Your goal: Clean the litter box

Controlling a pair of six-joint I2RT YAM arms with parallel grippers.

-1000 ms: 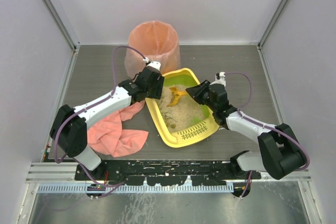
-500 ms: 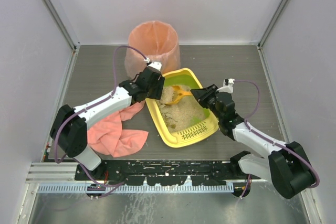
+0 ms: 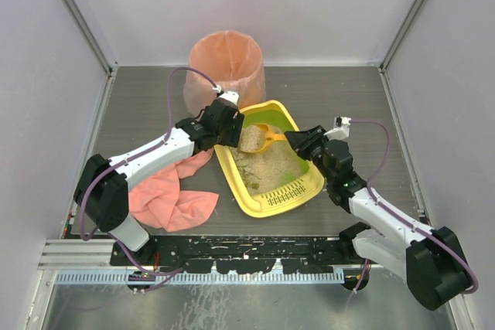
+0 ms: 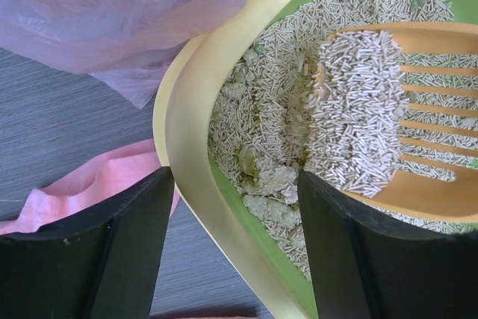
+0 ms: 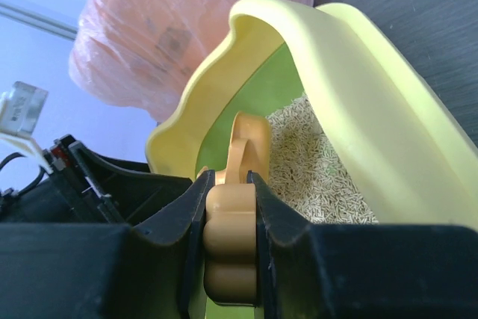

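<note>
The yellow litter box (image 3: 233, 173), lime-green inside and holding beige litter, lies at an angle mid-table with its slotted end nearest me. My left gripper (image 3: 234, 127) is open astride the box's far-left rim (image 4: 193, 136), one finger outside and one (image 4: 373, 259) inside, above the litter. My right gripper (image 3: 297, 141) is shut on the handle (image 5: 231, 229) of the orange scoop (image 3: 263, 138). The slotted blade (image 4: 426, 192) of the scoop is held up above the litter with a heap of pellets on it.
A tall round bin with a pink liner (image 3: 226, 59) stands just behind the box, close to the left gripper. A pink cloth (image 3: 166, 195) lies crumpled left of the box, under the left arm. Walls enclose the table on three sides.
The right arm has swung its elbow outward to the near right, with the scoop now held up over the far end of the box. The left jaws have widened slightly around the rim.
</note>
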